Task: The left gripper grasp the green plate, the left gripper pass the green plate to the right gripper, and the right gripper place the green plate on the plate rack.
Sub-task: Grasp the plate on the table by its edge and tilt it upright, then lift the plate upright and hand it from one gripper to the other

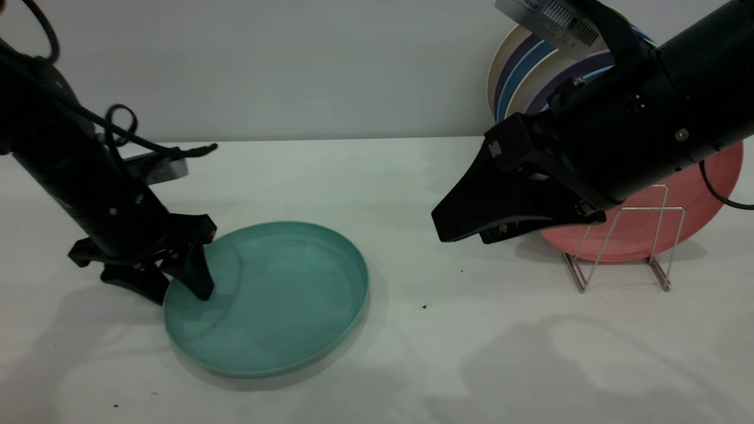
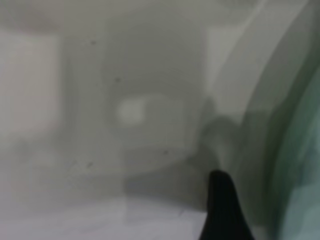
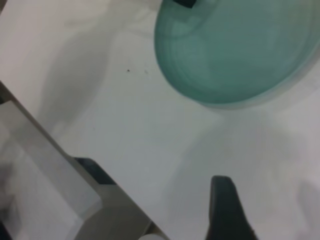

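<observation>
Teal-green, the plate (image 1: 277, 297) is lying flat on the white worktop (image 1: 412, 353), toward the left side. The left hand (image 1: 177, 285) is reaching down at the plate's left edge, its fingers spread and straddling the rim: one fingertip (image 1: 200, 288) is touching the inside of the plate, the other is sitting outside on the worktop. The rim is not yet being pinched. The right hand (image 1: 456, 232) is hovering above the worktop, well to the right of the plate, pointing toward it; its fingers are parted. Behind it, the wire rack (image 1: 581, 282) is standing at the right, holding a pink plate (image 1: 701, 194) upright, with striped plates (image 1: 530, 68) leaning farther back.
</observation>
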